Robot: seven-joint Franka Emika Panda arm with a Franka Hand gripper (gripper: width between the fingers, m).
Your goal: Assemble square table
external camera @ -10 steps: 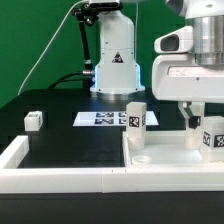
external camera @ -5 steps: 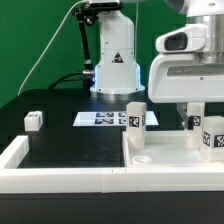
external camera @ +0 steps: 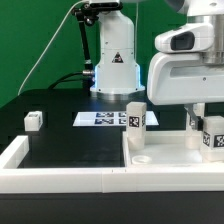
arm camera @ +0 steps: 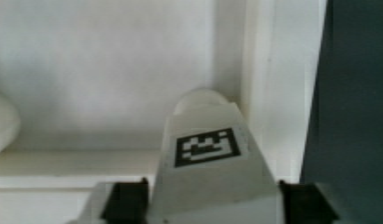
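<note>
The white square table top [external camera: 170,163] lies at the exterior view's right, inside the border wall. One tagged white leg [external camera: 136,115] stands upright on its far left corner. A second tagged leg [external camera: 209,136] stands near its right side, and my gripper [external camera: 207,126] is down over it. In the wrist view this leg [arm camera: 209,150] fills the gap between the two dark fingers [arm camera: 126,201], which are still closing in on its sides. The top's raised rim [arm camera: 259,60] runs beside the leg. A rounded white part [external camera: 140,157] rests on the top near the front.
A small white tagged piece [external camera: 33,120] sits on the black table at the exterior view's left. The marker board [external camera: 100,119] lies in front of the robot base [external camera: 113,65]. The long white border wall [external camera: 60,176] runs along the front.
The jaws are closing in from wide open towards the sides of the right-hand leg. The arm has barely shifted, and the leg stands where it was.
</note>
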